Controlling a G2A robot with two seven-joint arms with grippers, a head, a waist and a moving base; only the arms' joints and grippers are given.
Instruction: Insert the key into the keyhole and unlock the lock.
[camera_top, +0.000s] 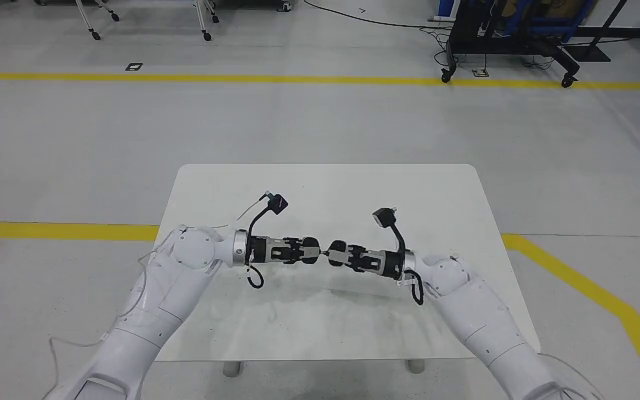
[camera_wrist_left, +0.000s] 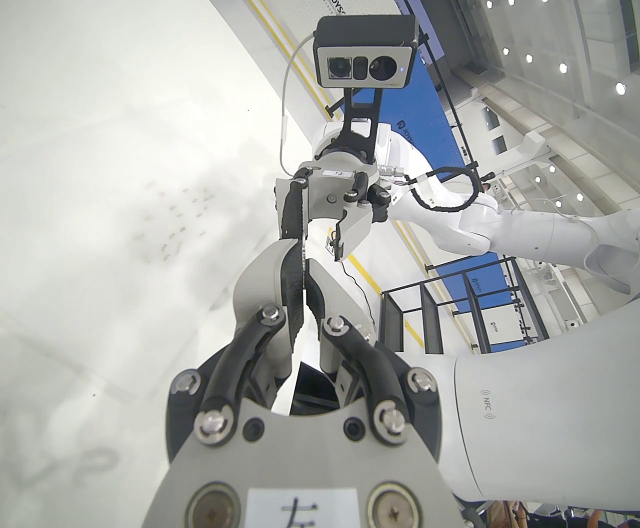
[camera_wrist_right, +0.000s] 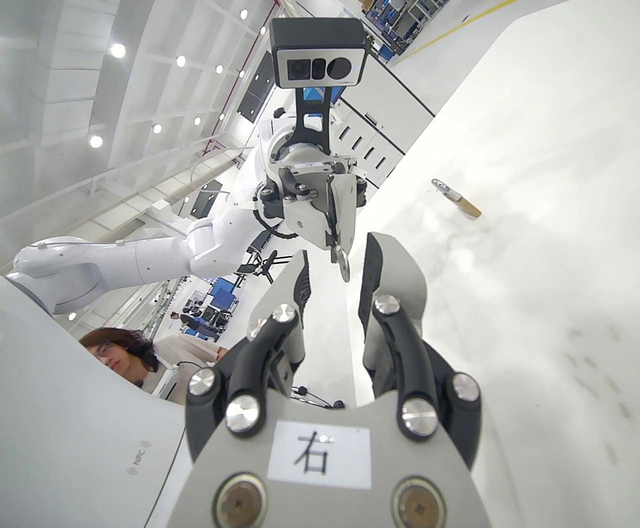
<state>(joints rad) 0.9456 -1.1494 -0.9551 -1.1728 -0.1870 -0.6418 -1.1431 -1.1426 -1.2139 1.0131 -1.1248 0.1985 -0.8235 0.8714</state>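
**Top view.** 2 white arms meet above the middle of the white rectangular table (camera_top: 420, 200). The left arm comes in from 8 o'clock and the right arm from 4 o'clock. The left gripper (camera_top: 312, 250) sits at the 9 o'clock side of the meeting point and the right gripper (camera_top: 338, 252) at the 3 o'clock side. They point at each other, tip to tip and just beside one another.

**Left wrist view.** The left gripper (camera_wrist_left: 302, 260) has its 2 black ribbed pads (camera_wrist_left: 295, 285) pressed together. Facing it is the right gripper (camera_wrist_left: 317, 245), whose 2 fingers are spread. One of those fingers is close beside the left fingertips.

**Right wrist view.** The right gripper (camera_wrist_right: 337, 250) stands spread, its 2 fingers (camera_wrist_right: 375, 270) well apart. In the gap between them hangs the small silver metal key (camera_wrist_right: 343, 264), pinched at the tips of the left gripper (camera_wrist_right: 334, 245). Its round head shows below those tips and touches neither right finger. The small brass-coloured padlock with a silver shackle (camera_wrist_right: 457, 198) lies on its side on the table (camera_wrist_right: 525, 150), beyond both grippers and well apart from them and from the key.
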